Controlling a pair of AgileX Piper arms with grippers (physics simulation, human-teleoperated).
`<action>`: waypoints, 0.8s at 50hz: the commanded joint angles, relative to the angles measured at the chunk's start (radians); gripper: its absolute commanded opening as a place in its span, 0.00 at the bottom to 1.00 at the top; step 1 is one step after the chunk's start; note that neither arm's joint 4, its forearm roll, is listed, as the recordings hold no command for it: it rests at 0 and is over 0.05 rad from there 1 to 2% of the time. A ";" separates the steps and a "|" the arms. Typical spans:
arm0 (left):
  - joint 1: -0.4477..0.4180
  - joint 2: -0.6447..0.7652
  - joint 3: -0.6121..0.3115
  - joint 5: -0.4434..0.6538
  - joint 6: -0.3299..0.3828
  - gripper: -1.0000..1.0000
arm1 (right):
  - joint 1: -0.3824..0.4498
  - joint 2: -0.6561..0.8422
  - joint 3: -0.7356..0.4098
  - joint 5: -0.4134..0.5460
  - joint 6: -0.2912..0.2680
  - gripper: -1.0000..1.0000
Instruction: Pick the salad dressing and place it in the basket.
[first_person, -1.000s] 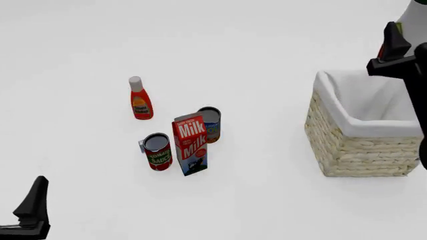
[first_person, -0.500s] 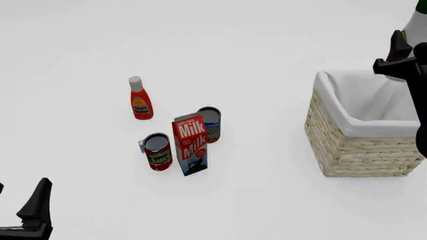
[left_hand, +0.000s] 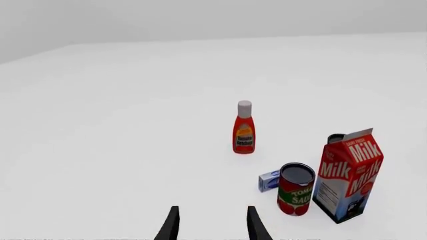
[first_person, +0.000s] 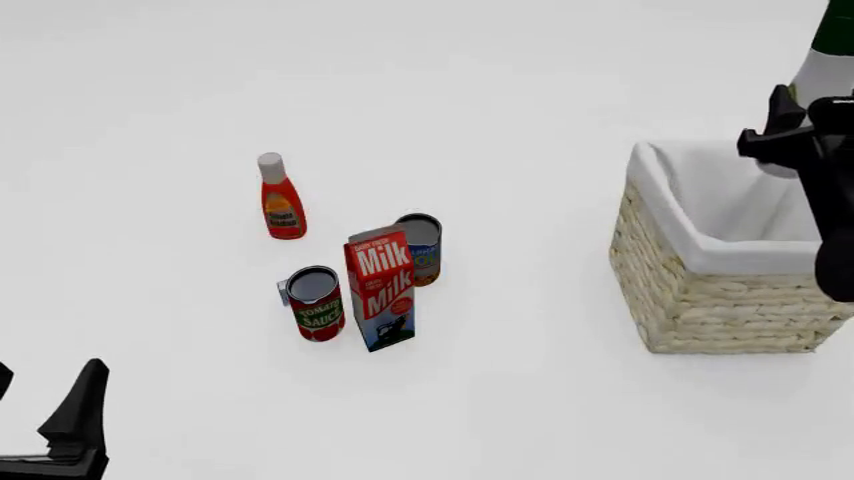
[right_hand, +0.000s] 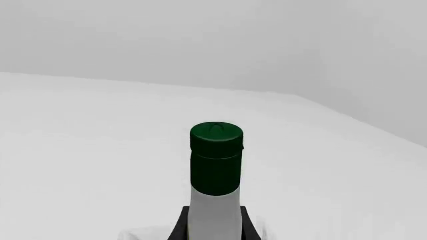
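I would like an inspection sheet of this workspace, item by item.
Surface: plain white table.
Job's things: salad dressing upright in the right gripper, above the basket.
Clutter: ketchup bottle, milk carton, tomato sauce can, second can, small box.
Grippers: left gripper open and holding nothing; right shut on the bottle.
Cables: nothing seen.
Surroundings: nothing seen.

my right hand (first_person: 798, 125) hides the salad dressing's (first_person: 825, 55) lower body, and the front view's edge cuts its cap. my arm covers the basket's (first_person: 694, 290) right corner. the milk carton (first_person: 380, 288) half hides a blue can (first_person: 420, 248).
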 joint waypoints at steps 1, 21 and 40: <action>0.002 0.000 0.000 0.008 -0.002 1.00 | -0.007 0.039 -0.013 0.021 0.024 0.00; 0.002 0.000 0.000 0.020 -0.008 1.00 | 0.004 0.012 -0.024 0.126 0.030 0.00; 0.006 0.000 0.000 0.025 -0.025 1.00 | 0.010 -0.068 0.004 0.204 0.055 0.00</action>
